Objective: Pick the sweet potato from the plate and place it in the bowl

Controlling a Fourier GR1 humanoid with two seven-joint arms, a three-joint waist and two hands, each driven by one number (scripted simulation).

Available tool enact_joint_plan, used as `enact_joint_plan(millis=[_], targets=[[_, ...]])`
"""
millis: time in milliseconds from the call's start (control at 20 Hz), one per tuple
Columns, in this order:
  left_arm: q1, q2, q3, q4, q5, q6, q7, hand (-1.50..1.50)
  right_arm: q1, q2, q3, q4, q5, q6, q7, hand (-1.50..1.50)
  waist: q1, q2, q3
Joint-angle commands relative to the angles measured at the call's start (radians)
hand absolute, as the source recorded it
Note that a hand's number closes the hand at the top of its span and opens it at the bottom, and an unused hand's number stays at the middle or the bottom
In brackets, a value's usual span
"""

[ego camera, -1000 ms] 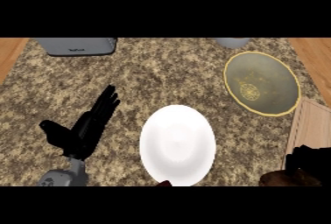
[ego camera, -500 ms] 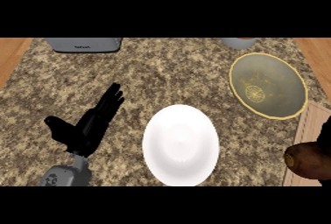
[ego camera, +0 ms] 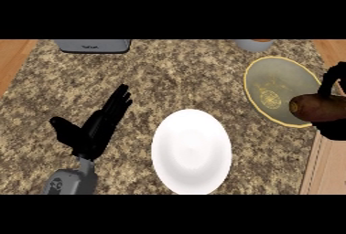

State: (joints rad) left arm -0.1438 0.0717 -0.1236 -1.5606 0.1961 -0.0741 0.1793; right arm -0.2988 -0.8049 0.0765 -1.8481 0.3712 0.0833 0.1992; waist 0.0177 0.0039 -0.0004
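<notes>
The right hand (ego camera: 332, 98) was curled round the sweet potato (ego camera: 317, 108) at the view's right edge, holding it over the near rim of the bowl. To that hand's left sat the white plate, apart from the bowl on the speckled bench (ego camera: 175, 73). Further left, the left hand (ego camera: 94, 130) rested open, fingers straight. Beyond it, at the bench's far edge, stood a grey appliance (ego camera: 93, 45), and a cup (ego camera: 254, 44) lay beyond the bowl.

Even, soft overhead light, faint shadows, mild blur across the counter (ego camera: 189, 77).
</notes>
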Motion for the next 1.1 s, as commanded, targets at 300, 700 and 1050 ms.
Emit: enact_joint_plan(millis=[300, 700, 1050], targets=[[-0.054, -0.049, -0.022, 0.032, -0.042, 0.038, 0.010, 0.00, -0.338, 0.183, 0.111, 0.590, 0.291, -0.131, -0.187, 1.50, 0.013, 0.005, 0.001], [-0.044, -0.039, -0.016, 0.023, -0.029, 0.007, -0.006, 0.00, -0.500, 0.274, 0.086, 1.072, 0.356, -0.124, -0.185, -1.50, 0.030, 0.013, 0.001], [0.006, -0.035, -0.031, -0.027, -0.038, 0.009, 0.014, 0.00, -0.598, 0.343, -0.053, 1.293, 0.223, -0.139, -0.432, -1.50, 0.021, 0.007, 0.002]])
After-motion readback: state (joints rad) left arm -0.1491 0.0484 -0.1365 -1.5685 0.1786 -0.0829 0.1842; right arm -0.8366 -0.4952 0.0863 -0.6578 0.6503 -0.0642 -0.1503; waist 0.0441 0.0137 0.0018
